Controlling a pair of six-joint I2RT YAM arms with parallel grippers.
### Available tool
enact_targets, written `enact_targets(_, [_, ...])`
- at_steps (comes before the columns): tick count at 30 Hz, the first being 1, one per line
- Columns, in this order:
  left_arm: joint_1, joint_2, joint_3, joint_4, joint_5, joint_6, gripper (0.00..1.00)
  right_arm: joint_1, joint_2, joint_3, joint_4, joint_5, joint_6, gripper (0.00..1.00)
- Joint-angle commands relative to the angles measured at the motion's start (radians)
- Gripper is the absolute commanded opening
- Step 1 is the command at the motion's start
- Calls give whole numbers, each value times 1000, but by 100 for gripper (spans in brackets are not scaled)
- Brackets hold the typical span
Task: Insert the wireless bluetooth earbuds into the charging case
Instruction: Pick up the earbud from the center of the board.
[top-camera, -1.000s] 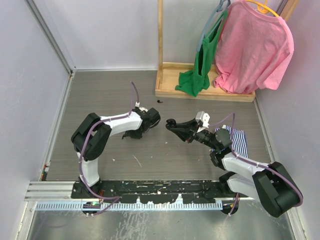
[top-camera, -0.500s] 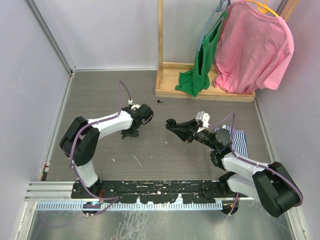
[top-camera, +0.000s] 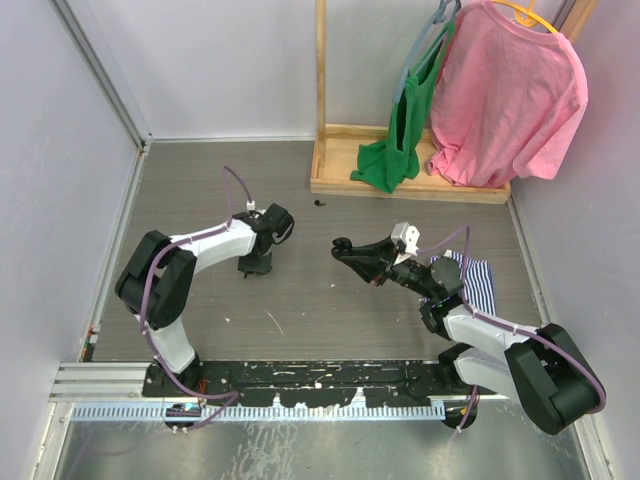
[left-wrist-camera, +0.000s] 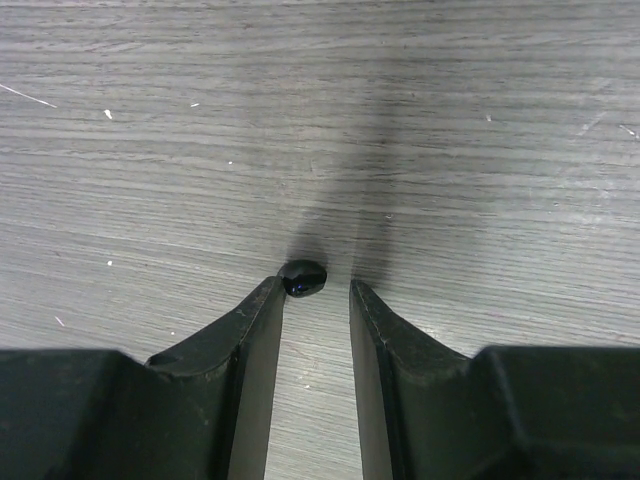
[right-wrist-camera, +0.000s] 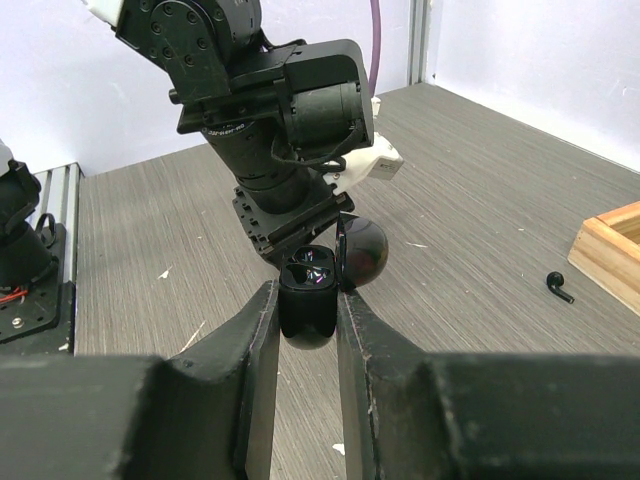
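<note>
Top view: over the last second my left arm has swung toward the left of the frame, and the left gripper (top-camera: 252, 266) now points straight down at the table (top-camera: 330, 310), left of centre. The right gripper (top-camera: 350, 252) has not moved. It hangs at centre frame, clamped on the charging case (top-camera: 338, 243). A spare black earbud (top-camera: 319, 203) lies just in front of the wooden rack base (top-camera: 400, 185), well apart from both arms.

Left wrist view: that sideways shift has lined me up. A black earbud (left-wrist-camera: 302, 277) rests on the table at the mouth of the gap, just beyond the fingertips (left-wrist-camera: 268, 295) and nearer the picture-left one. The fingers stand a narrow way apart and grip nothing. I judge the pick is ready: a small advance, then close.

Right wrist view: the case sits low centre, pinched between the fingers with its lid swung open behind it. I can't tell whether either socket is already filled. The left arm fills the frame behind it, and the spare earbud shows at far right.
</note>
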Motion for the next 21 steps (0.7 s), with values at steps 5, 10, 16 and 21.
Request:
enact_targets(5, [26, -28, -17, 65, 71, 19, 34, 4, -8, 46, 28, 8, 3, 1])
enact_targets(10, [40, -29, -34, 89, 132, 18, 33, 4, -8, 49, 22, 9, 3, 1])
enact_targets(16, [87, -27, -64, 105, 194, 17, 32, 5, -12, 50, 18, 9, 3, 1])
enact_targets(21, [133, -44, -86, 110, 239, 18, 31, 3, -13, 50, 18, 9, 4, 1])
